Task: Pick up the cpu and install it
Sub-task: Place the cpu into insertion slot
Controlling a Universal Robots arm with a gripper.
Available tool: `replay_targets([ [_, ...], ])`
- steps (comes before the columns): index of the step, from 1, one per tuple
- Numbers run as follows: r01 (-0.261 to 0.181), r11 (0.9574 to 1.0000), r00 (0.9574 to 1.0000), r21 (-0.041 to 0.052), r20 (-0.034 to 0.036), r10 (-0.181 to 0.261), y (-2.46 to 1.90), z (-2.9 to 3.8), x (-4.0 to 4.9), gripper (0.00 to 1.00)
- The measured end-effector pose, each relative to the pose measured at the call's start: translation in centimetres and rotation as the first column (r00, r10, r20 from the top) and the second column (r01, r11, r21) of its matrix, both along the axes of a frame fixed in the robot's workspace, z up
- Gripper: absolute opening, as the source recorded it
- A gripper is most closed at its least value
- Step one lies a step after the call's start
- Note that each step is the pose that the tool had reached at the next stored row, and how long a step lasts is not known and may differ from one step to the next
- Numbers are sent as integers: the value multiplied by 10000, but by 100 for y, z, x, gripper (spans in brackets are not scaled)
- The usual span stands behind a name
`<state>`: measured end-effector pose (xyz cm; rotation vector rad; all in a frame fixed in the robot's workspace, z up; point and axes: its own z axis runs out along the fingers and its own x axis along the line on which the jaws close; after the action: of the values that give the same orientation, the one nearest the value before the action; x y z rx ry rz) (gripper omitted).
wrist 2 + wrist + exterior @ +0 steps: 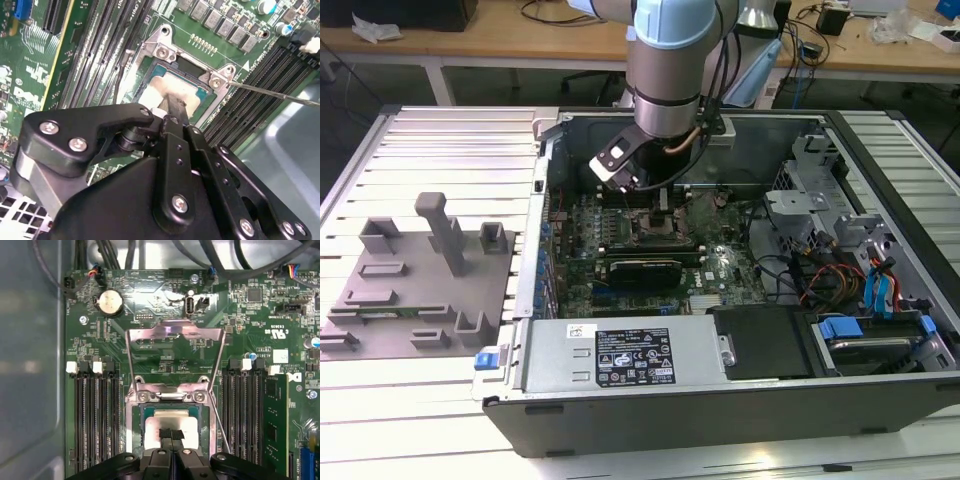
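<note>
Two thin black fingers (pixel 166 436) of the hand (pixel 170 434) are pressed together with nothing gripped between them. In both wrist views their tips sit on or just over the cpu (pixel 156 426), and I cannot tell whether they touch it. The cpu lies flat in its socket (pixel 136 432) right under the hand, silver top up. Just beyond the hand, the socket's metal flap (pixel 175 333) stands swung open. Rows of dark memory slots (pixel 97 420) run along either side of the hand, and a green memory stick (pixel 275 425) stands past one row. In the exterior view the hand (pixel 661 204) reaches down inside the open computer case (pixel 720 422), which rests on a slatted surface (pixel 430 410).
</note>
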<state>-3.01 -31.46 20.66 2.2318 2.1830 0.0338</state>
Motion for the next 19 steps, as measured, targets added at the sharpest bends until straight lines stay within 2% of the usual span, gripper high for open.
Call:
replay_targets([
  [6,24,10000,10000,-3,-1,-24,0,-26,0,11],
  [13,25,10000,10000,15,10,-25,2,-17,2,11],
  [16,25,10000,10000,2,1,-25,0,54,1,11],
  [19,23,10000,10000,-11,1,-23,1,167,1,11],
])
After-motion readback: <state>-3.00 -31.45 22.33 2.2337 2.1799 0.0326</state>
